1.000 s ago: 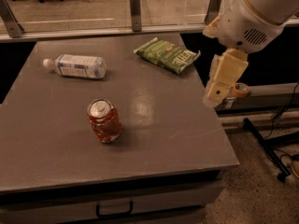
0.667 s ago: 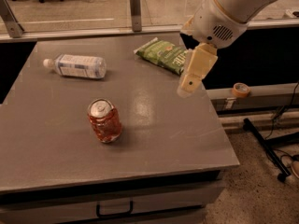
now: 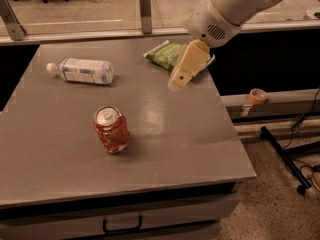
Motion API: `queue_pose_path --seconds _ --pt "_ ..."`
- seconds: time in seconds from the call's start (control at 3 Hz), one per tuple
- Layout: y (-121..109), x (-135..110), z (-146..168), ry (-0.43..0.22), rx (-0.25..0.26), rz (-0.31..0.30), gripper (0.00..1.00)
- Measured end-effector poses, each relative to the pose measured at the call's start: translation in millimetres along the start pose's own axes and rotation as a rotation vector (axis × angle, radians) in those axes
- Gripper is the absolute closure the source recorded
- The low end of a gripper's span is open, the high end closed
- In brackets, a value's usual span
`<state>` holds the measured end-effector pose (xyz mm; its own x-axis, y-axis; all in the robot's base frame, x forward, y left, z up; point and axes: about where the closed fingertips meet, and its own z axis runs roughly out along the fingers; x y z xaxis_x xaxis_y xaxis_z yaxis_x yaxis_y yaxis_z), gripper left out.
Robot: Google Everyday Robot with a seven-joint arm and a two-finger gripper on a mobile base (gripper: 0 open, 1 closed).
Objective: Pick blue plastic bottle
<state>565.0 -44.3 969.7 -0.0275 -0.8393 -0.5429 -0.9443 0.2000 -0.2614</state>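
The bench (image 3: 175, 149) is a flat grey slab with a dull sheen. Its front and right edges are squared off, and the right edge drops to a speckled floor. The bottle (image 3: 82, 70) lies on its side near the back left, cap toward the left edge and well in from the rim. It is a rounded cylinder of clear plastic with a pale blue-and-white label round its middle. Bare bench surrounds it, and the widest open stretch runs toward the front left of the bench. The gripper is cream-coloured, smooth and tapering. It hangs above the back right of the bench, tip pointing down and left, well apart from the bottle. Its jaws are apart. Just behind it a crinkled green bag (image 3: 162, 56) lies near the back edge. A mottled red can (image 3: 112, 129) with a silver top stands left of centre toward the front, well apart from the bottle.
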Motion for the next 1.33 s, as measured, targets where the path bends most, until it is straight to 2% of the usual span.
queue_pose_path --seconds 0.33,1.0,1.33 --pt "-1 -1 4 -0.03 0.001 0.021 0.0" --pt "-28 -41 93 -0.216 -0.073 0.08 0.0" --pt "-39 -61 139 -0.283 -0.088 0.093 0.0"
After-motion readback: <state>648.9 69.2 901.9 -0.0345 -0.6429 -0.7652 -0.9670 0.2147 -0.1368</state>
